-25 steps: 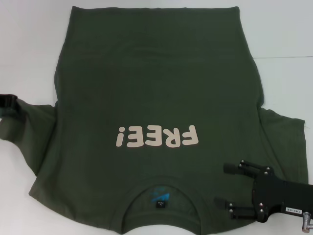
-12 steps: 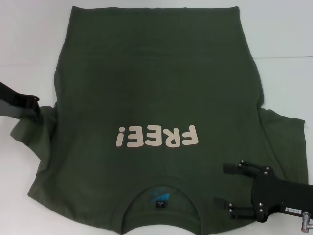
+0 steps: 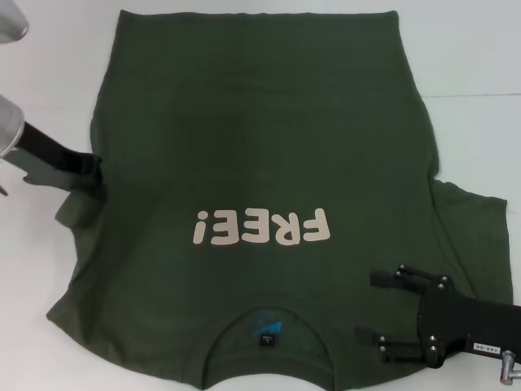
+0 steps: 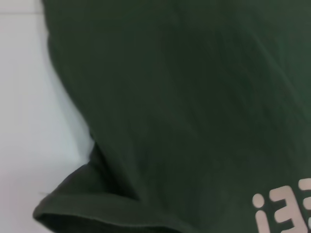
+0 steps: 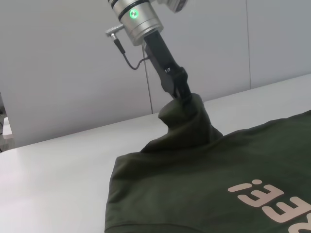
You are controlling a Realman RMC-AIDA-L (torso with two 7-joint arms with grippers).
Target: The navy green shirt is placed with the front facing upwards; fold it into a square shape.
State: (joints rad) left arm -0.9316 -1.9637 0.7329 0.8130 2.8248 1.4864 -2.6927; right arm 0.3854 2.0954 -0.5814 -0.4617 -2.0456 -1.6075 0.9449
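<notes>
At shirt's [image 3: 260, 163] left edge, left gripper [image 3: 91, 175] pinching sleeve; fingertips hidden.

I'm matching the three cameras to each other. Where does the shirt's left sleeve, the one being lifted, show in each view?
Head view: left sleeve at the picture's left edge, pinched by the left gripper.
Left wrist view: its hem.
Right wrist view: raised peak.
Shared landmark: "FREE!" print.
</notes>
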